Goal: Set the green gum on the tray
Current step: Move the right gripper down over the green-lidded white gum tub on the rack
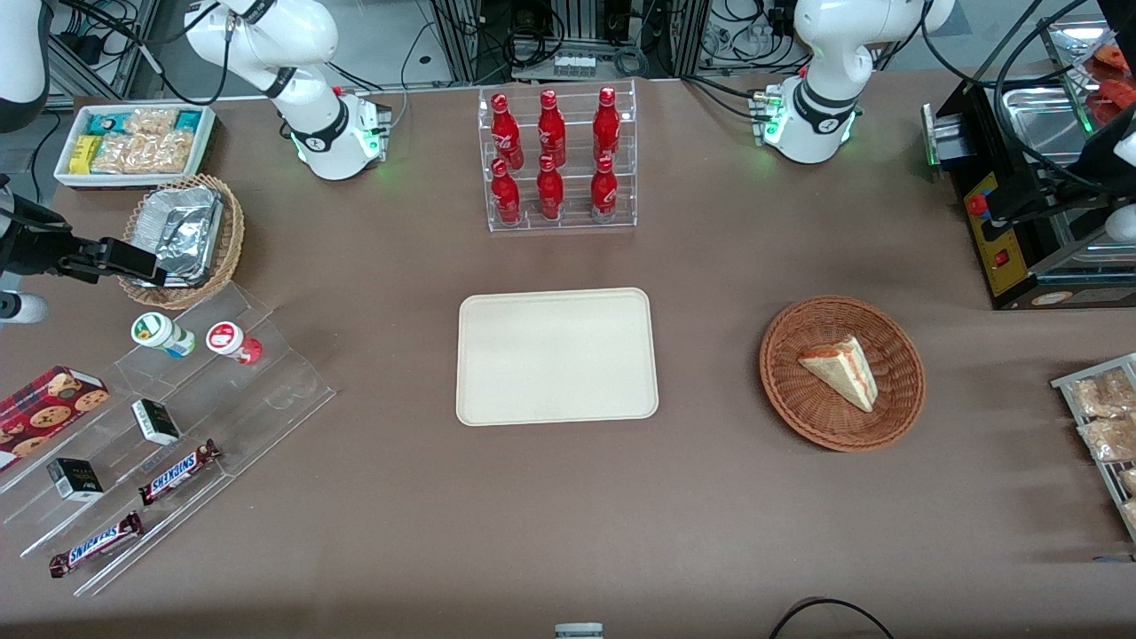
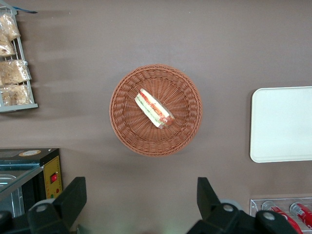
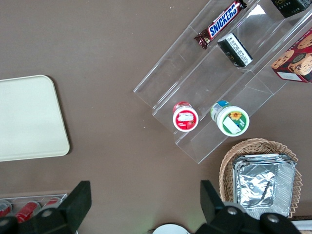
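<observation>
"snickers" reads in blue on two chocolate bars [image 1: 178,472] [image 1: 95,544] on the clear stepped stand [image 1: 266,390]; no other label can be read.

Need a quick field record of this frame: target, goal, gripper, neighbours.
target: green gum, upright on the top step of the clear acrylic stand
neighbour: red-lidded bottle beside it, apart
goal: tray, nothing on it
gripper: gripper open, holding nothing, above the table by the foil-tray basket
progress: gum not yet grasped
</observation>
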Available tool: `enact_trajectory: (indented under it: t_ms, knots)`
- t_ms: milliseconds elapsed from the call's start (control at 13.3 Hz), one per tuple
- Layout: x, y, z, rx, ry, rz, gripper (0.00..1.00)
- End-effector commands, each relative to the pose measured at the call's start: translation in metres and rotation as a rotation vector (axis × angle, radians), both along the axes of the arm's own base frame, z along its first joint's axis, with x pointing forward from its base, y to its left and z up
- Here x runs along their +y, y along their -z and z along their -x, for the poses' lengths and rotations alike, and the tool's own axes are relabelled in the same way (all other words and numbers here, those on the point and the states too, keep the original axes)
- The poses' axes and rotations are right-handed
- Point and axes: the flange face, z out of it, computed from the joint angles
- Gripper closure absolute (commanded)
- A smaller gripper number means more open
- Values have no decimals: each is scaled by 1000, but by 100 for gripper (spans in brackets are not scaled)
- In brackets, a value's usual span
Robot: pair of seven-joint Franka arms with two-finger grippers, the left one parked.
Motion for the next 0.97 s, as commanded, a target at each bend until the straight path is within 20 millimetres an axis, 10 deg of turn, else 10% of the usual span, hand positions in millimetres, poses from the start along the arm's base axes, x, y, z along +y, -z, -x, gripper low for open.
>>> enact_trajectory:
  t_ms: [0,375,900]
  knots:
    - [-1,-10,3,3,2,-13,1]
    - [-10,35,-5,-8,-74,5,1]
    - [-84,137,26,-84,-404,-19,0]
